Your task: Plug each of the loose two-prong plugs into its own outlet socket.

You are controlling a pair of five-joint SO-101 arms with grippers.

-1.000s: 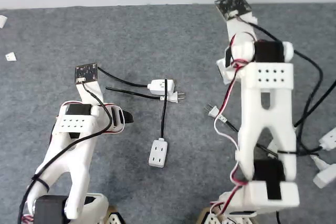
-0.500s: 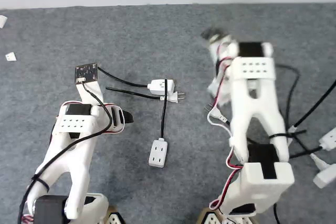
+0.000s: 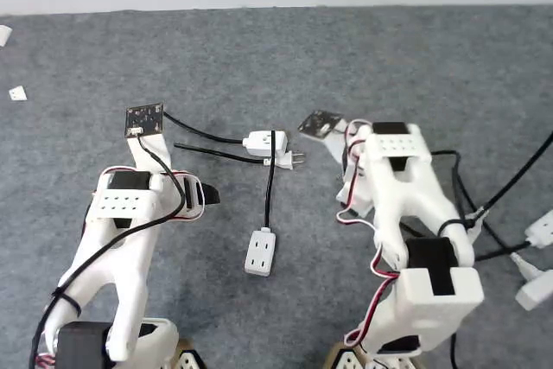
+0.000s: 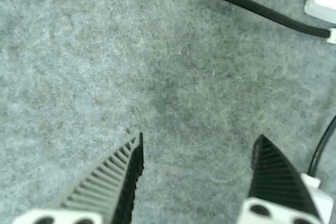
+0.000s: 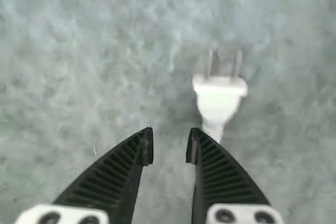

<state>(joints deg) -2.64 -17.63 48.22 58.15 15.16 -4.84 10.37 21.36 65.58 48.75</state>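
2 arms stood side by side on the grey felt (image 3: 216, 49). The left gripper (image 4: 199, 145) hung over bare felt with its 2 fingers spread wide and nothing between them. The right gripper (image 5: 169, 140) had its 2 fingers drawn close, with a narrow gap left, and it gripped nothing. 2 loose plugs could be counted. The near plug (image 5: 219, 95) lay flat just ahead of the right gripper's fingertips, its 2 prongs pointing away from them and its cord hidden behind a finger. The middle plug (image 3: 289, 160) lay mid-felt, prongs toward the right arm, and its black cord (image 3: 216, 153) ran off toward the left arm. 2 white socket blocks lay there too. The upper block (image 3: 259, 141) sat just beside the middle plug (touching or not, I could not tell). The lower block (image 3: 260, 252) lay nearer the arm bases, and its lead (image 3: 270, 196) ran up to the upper block; how it ended there was hard to make out. At the right edge a white piece (image 3: 540, 229) and a second piece (image 3: 534, 287) were cut off, so plug or socket I could not say. 2 pale scraps lay at the far left: a small scrap (image 3: 17, 92) and a corner scrap (image 3: 3, 34), the latter clipped by the edge.
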